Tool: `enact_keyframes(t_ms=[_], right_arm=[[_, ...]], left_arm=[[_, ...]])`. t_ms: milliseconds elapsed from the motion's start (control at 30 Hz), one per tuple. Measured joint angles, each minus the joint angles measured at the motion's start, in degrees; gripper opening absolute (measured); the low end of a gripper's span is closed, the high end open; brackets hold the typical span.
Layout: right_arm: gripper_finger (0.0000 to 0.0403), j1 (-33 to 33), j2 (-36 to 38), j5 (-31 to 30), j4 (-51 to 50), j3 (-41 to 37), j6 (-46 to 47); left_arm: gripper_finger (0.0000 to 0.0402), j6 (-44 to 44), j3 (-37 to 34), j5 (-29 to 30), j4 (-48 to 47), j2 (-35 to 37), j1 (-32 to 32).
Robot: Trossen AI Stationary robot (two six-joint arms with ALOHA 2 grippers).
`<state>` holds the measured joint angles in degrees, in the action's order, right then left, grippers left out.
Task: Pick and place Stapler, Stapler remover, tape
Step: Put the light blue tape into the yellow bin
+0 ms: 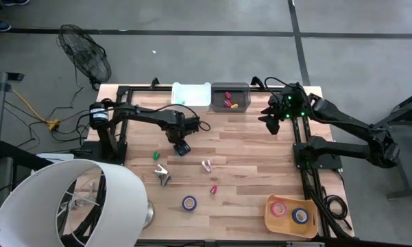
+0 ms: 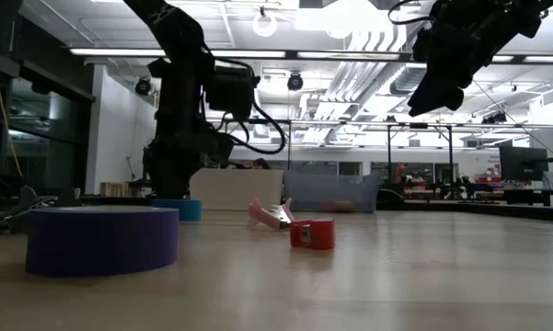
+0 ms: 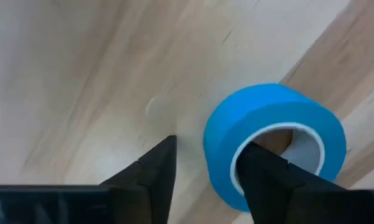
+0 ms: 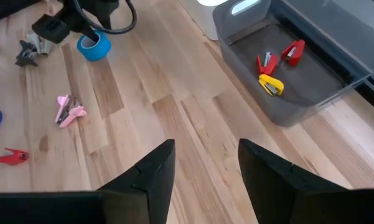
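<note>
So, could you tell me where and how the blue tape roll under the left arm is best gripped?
Grip the blue tape roll across its ring wall, coming straight down from above. It appears to lie flat with its hole facing up, so one finger can drop into the core and the other outside the wall. The left gripper is already open and lined up that way.

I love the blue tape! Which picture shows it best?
The left wrist view: the blue tape roll is large in it, one finger of the left gripper inside its hole. High view: hidden under the gripper. Low view: a sliver. Right wrist view: small, far off.
</note>
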<state>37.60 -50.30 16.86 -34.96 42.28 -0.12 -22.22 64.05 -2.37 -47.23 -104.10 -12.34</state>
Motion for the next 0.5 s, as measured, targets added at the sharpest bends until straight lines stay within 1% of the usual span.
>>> enact_keyframes(t_ms=[233, 433, 500], right_arm=[[0.0167, 0.02, 0.02, -0.04, -0.25, 0.02, -0.17], [0.0167, 0.04, 0.00, -0.09, -0.23, 0.02, -0.38], [0.0167, 0.04, 0.00, -0.13, -0.22, 0.02, -0.38]], left_arm=[[0.0106, 0.07, 0.02, 0.60, 0.16, -0.32, -0.02], [0.0036, 2.45, 0.00, 0.39, 0.10, -0.32, -0.04], [0.0035, 2.45, 0.04, 0.20, 0.17, -0.32, -0.04]])
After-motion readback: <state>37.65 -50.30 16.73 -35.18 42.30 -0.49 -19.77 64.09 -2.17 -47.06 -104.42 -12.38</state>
